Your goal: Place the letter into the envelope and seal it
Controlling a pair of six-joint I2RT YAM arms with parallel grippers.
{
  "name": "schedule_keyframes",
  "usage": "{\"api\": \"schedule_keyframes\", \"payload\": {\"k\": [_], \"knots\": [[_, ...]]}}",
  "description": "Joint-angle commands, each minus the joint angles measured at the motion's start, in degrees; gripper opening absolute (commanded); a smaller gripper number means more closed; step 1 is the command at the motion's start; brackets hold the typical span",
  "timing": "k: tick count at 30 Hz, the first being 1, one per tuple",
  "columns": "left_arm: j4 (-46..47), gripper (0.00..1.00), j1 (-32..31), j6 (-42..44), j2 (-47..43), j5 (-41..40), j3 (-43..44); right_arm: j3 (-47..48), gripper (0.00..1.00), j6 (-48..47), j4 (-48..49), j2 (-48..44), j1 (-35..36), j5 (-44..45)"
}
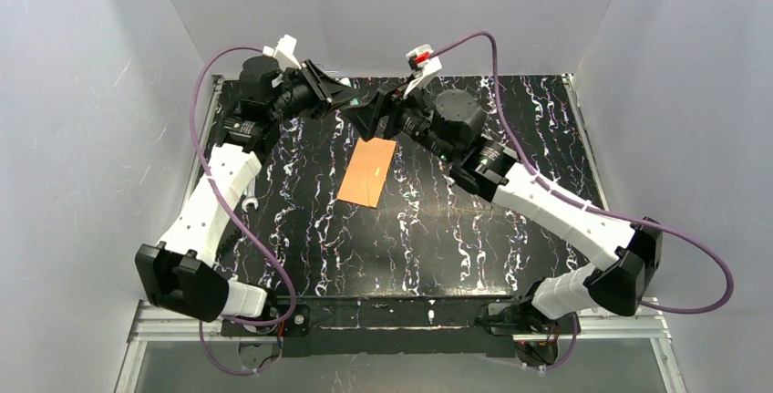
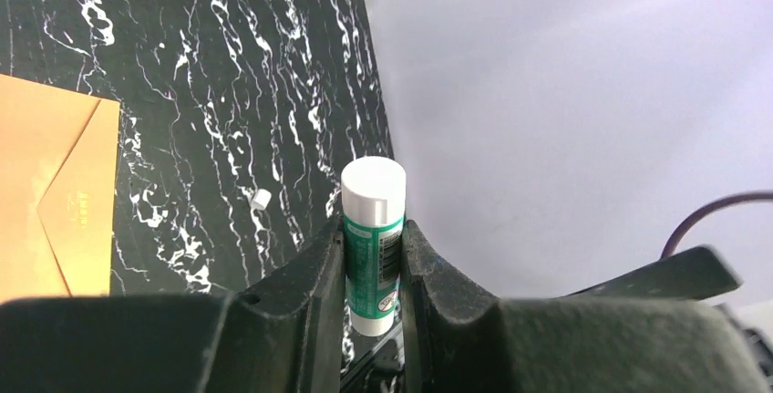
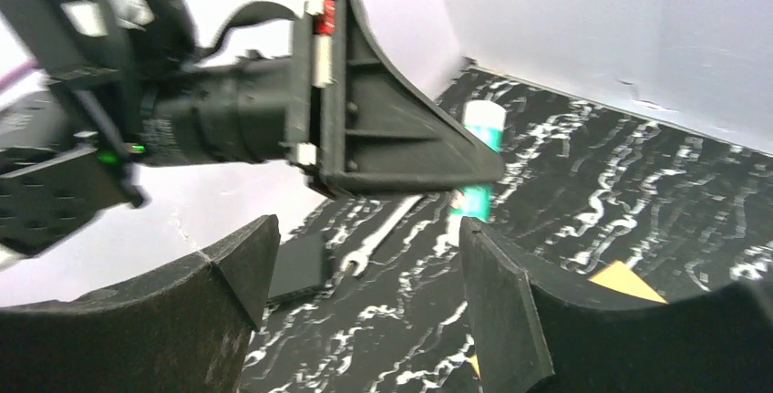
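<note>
The orange envelope (image 1: pixel 366 172) lies flat in the middle of the table; in the left wrist view the envelope (image 2: pixel 50 201) shows a triangular flap outline on its face. The letter is out of view. My left gripper (image 1: pixel 355 101) (image 2: pixel 374 229) hangs above the far side of the table, shut on a green-and-white glue stick (image 2: pixel 372 243) whose white cap sticks out past the fingertips. My right gripper (image 1: pixel 365 121) (image 3: pixel 369 238) faces it from close by, jaws open and empty, with the glue stick (image 3: pixel 479 160) just beyond its fingertips.
A small wrench (image 1: pixel 251 201) (image 3: pixel 378 238) lies at the table's left side near a flat black pad (image 3: pixel 301 265). A tiny white piece (image 2: pixel 261 198) rests on the marbled table to the right of the envelope. White walls enclose the table on three sides.
</note>
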Motion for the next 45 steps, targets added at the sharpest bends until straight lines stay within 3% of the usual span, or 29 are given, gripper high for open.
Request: {"api": "schedule_keyframes", "payload": {"k": [1, 7, 20, 27, 30, 31, 33, 35, 38, 45], "knots": [[-3.15, 0.0, 0.06, -5.92, -3.08, -7.82, 2.25, 1.42, 0.79, -8.28, -2.35, 1.09, 2.98, 16.5], [-8.61, 0.0, 0.11, -3.52, -5.19, -14.06, 2.87, 14.73, 0.55, -7.5, -15.39, 9.19, 3.38, 16.3], [-7.5, 0.0, 0.12, -2.57, -4.27, -9.7, 4.12, 17.19, 0.52, -5.81, -15.45, 13.26, 3.43, 11.01], [-6.78, 0.04, 0.05, -1.96, -4.48, -7.76, 4.27, 22.38, 0.34, -4.26, -18.17, 16.68, 3.43, 13.85], [-6.38, 0.11, 0.08, -1.56, -5.01, -7.27, 3.35, 21.82, 0.19, -4.46, -16.71, 16.15, 3.43, 13.67], [-5.89, 0.2, 0.15, -1.32, -5.32, -7.05, 2.98, 21.83, 0.12, -5.03, -16.79, 15.96, 3.43, 13.54], [-3.88, 0.44, 1.07, -0.93, -5.52, -3.96, 2.24, 21.03, 0.03, -6.52, -17.01, 15.06, 3.38, 12.4], [-0.2, 0.53, 4.16, -0.46, -4.5, 4.34, 2.08, 19.34, 0.01, -9.17, -16.91, 13.37, 3.07, 9.51], [0.09, 0.56, 7.59, 0.0, -1.94, 14.91, 4.74, 16.74, 0.01, -12.07, -17.45, 10.72, 1.49, 3.34], [10.03, 0.56, 7.88, -5.52, 0.41, 29.01, 3.5, 11.61, 0.01, -21.54, -17.33, 5.06, -0.13, -9.01]]}}
